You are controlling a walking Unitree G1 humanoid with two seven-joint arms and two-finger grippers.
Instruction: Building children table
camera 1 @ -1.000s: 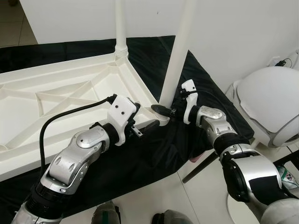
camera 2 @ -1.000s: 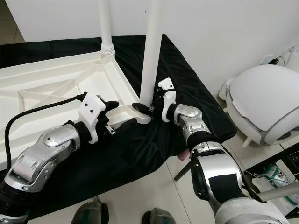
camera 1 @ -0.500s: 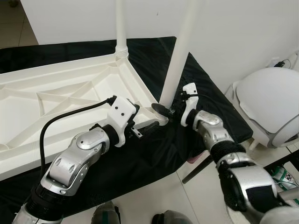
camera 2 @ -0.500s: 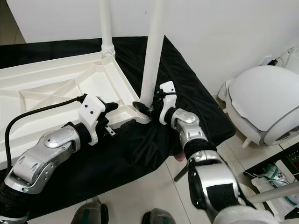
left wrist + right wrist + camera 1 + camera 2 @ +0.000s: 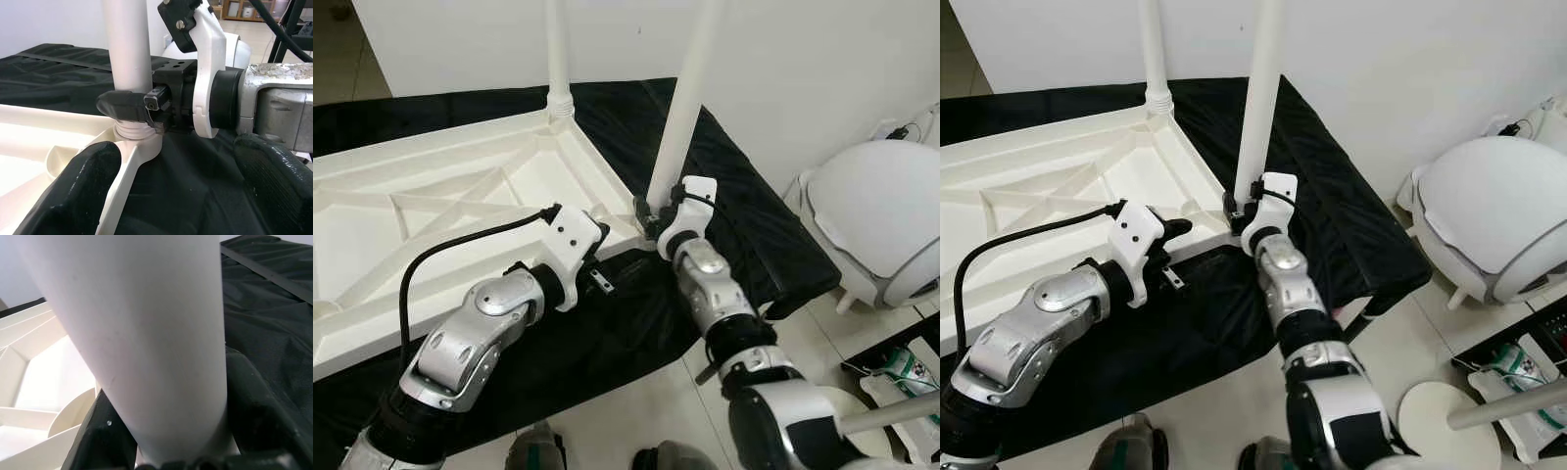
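Note:
The white children's table top (image 5: 431, 215) lies upside down on a black cloth. One white leg (image 5: 558, 59) stands in its far corner. A second leg (image 5: 683, 108) stands in the near right corner socket (image 5: 139, 144). My right gripper (image 5: 648, 217) is shut on this second leg just above the socket, with one black finger (image 5: 124, 107) wrapped around it. The leg (image 5: 146, 333) runs between the fingers in the right wrist view. My left gripper (image 5: 1180, 250) hovers open just in front of the same corner, its fingers (image 5: 83, 181) spread wide and holding nothing.
The black cloth (image 5: 754, 225) covers a low platform that ends at the right. Beyond it stands a round white appliance (image 5: 891, 215) on the tiled floor. A white disc (image 5: 1445, 421) lies on the floor near my right side. A white wall is behind.
My right arm has swung in toward the left, and its wrist has turned around the leg's base while staying shut on it. The left arm has barely moved.

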